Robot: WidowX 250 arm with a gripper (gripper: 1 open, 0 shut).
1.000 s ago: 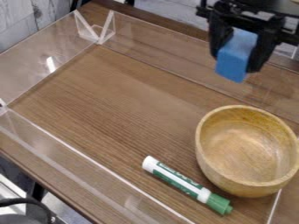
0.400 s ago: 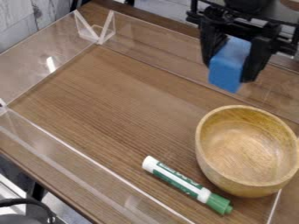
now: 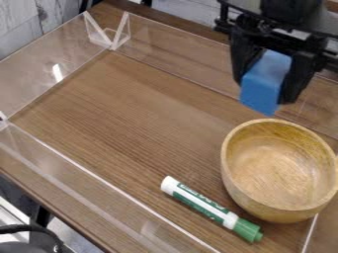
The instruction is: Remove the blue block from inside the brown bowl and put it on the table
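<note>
Two fingers (image 3: pixel 268 79) clamp blue block (image 3: pixel 264 83); labels unreadable.

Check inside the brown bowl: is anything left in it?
The brown bowl shows only bare wood grain inside; nothing lies in it. The blue block hangs above the table, clamped in the gripper. The near inner wall is hidden by the rim.

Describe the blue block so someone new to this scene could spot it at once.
Start at the wooden bowl on the table's right side, then look above its far rim. There the black pincer holds the blue block in the air. It is the only blue thing; the marker is green and white.
</note>
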